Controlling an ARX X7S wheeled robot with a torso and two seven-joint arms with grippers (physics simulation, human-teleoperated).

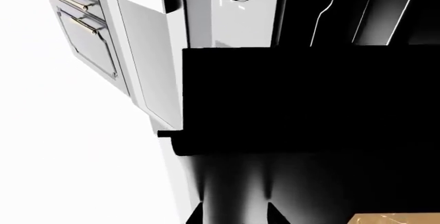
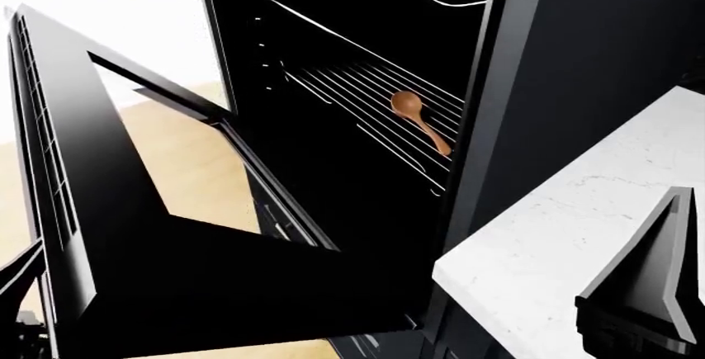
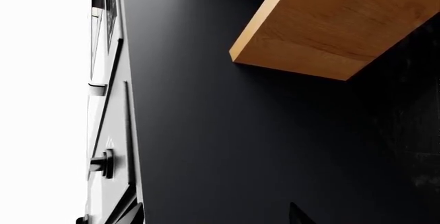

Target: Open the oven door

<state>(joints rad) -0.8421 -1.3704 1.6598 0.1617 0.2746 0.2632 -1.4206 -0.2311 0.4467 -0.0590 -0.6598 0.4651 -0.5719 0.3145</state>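
Left of head view: oven door hangs wide open, wooden spoon on rack inside. Ease door down slowly. Both end effectors' state: cannot tell.

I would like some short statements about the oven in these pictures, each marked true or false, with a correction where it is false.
1. The oven door is shut against the oven. False: it hangs swung out, and the inside of the oven is in view.
2. A wooden spoon lies on the wire rack inside the oven. True.
3. The door has a large window through which the light floor shows. True.
4. A baking tray full of food stands on the rack. False: only the spoon is seen there.
5. A white marbled countertop lies beside the oven. True.
6. The right hand grips the spoon. False: the spoon lies alone, with no hand near it.
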